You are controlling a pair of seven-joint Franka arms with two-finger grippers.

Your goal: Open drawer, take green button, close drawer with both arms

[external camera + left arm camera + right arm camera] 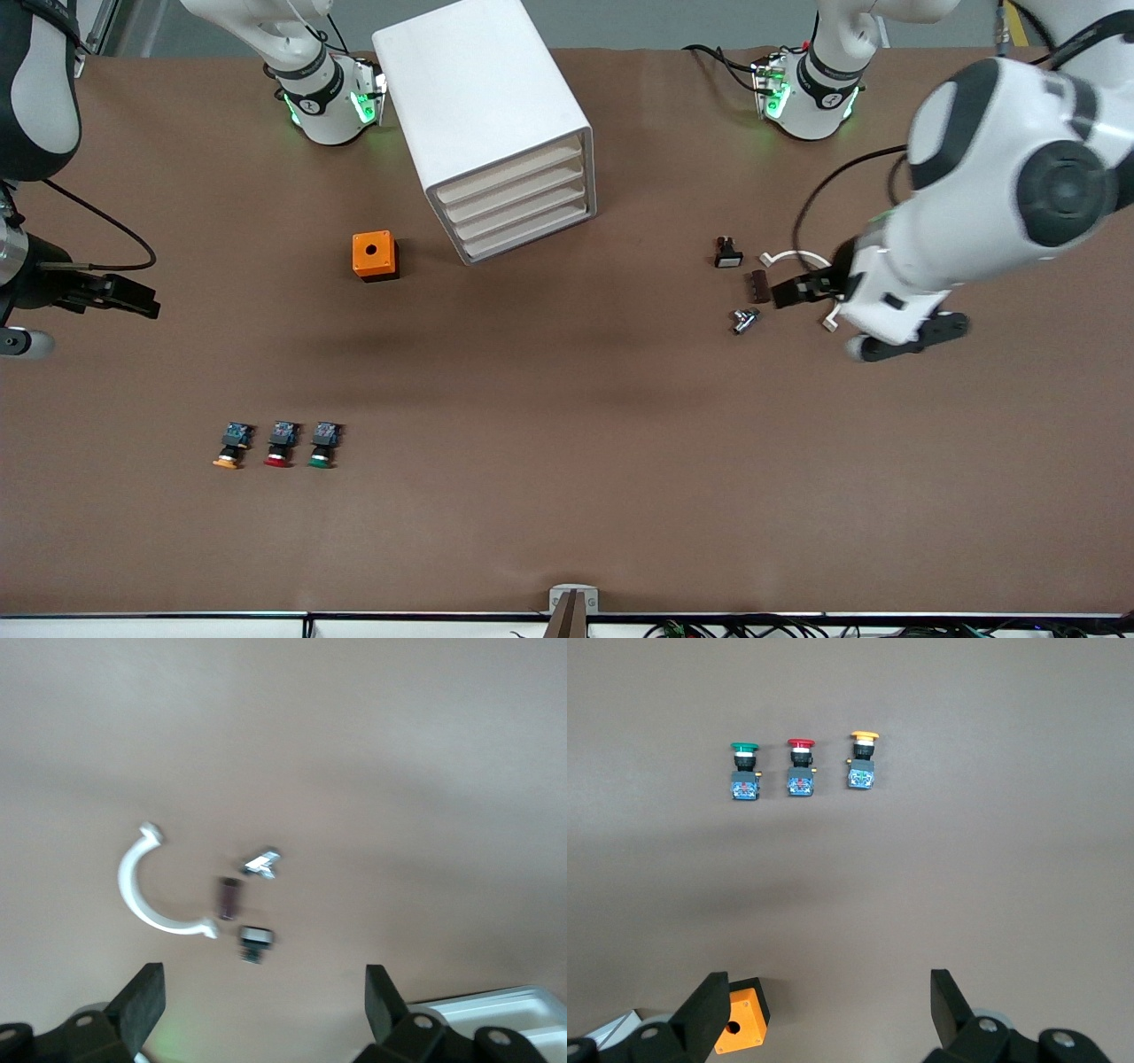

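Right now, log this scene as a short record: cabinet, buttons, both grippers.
cabinet: white, four drawers, all shut
green button: on the table, in a row with the red button and orange button, nearer the front camera than the orange box
left gripper: open, empty, over small parts
right gripper: open, empty, at its end of the table

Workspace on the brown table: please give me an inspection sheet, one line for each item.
Surface: brown table, flat.
Job's things: white cabinet, all four drawers shut; green button in a row with the red button and orange button.
Clutter: orange box; white clip, three small parts beside it.
End effectors: left end effector open over the small parts; right end effector open, empty, at the right arm's end.
Cables: black cable on the left arm.
Surroundings: cables along the table edge nearest the front camera.
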